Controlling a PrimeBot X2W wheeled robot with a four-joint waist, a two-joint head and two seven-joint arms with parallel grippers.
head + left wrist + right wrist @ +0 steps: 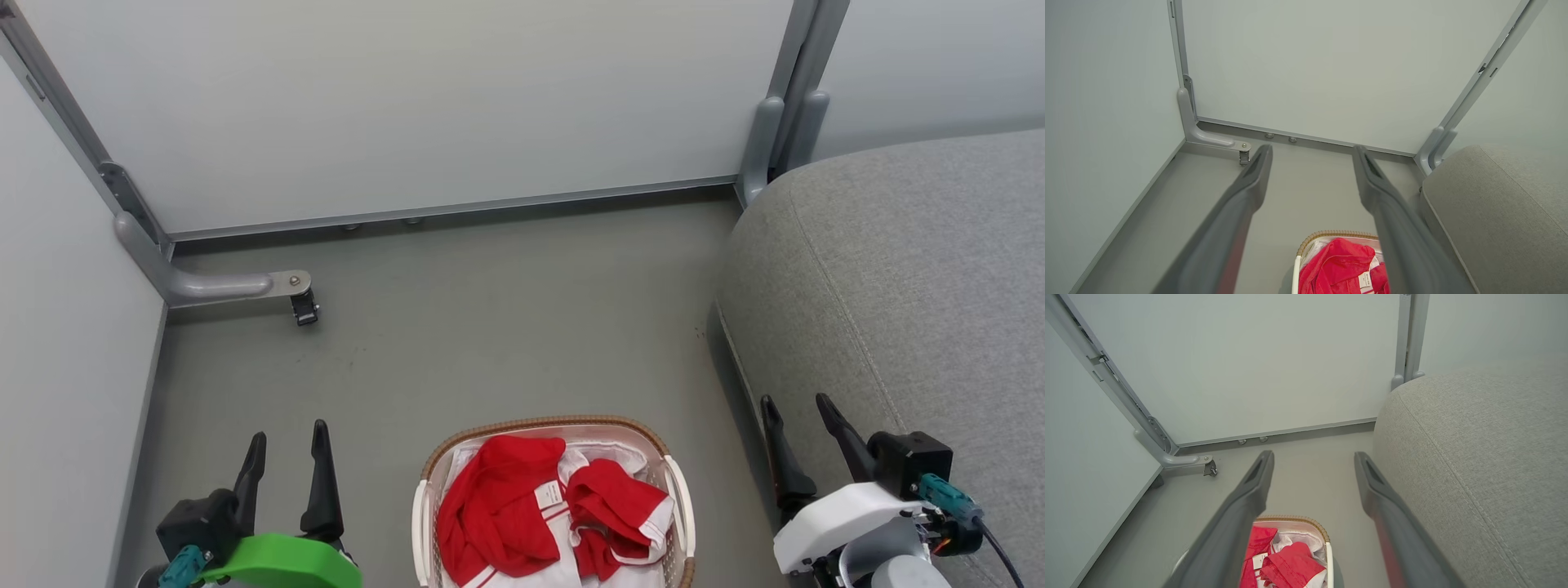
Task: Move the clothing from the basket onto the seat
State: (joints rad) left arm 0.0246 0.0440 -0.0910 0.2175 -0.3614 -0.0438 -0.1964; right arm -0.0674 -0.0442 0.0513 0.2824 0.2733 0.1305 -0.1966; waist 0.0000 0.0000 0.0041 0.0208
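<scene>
Red clothing [510, 510] with white panels and a small white label lies heaped in the white basket [545, 425] with a brown woven rim, on the floor at the bottom middle of the head view. The clothing [1337, 267] and basket rim [1331, 234] also appear low in the left wrist view, and the clothing [1286, 565] and basket [1306, 519] low in the right wrist view. The grey sofa seat [922, 302] fills the right side. My left gripper [286, 453] stands open and empty left of the basket. My right gripper [796, 416] is open and empty in front of the sofa's edge.
Pale partition walls [424, 106] close off the back and left. A metal foot with a small caster [304, 308] juts onto the grey floor [490, 327] at the back left. A grey post [775, 139] stands beside the sofa's far corner.
</scene>
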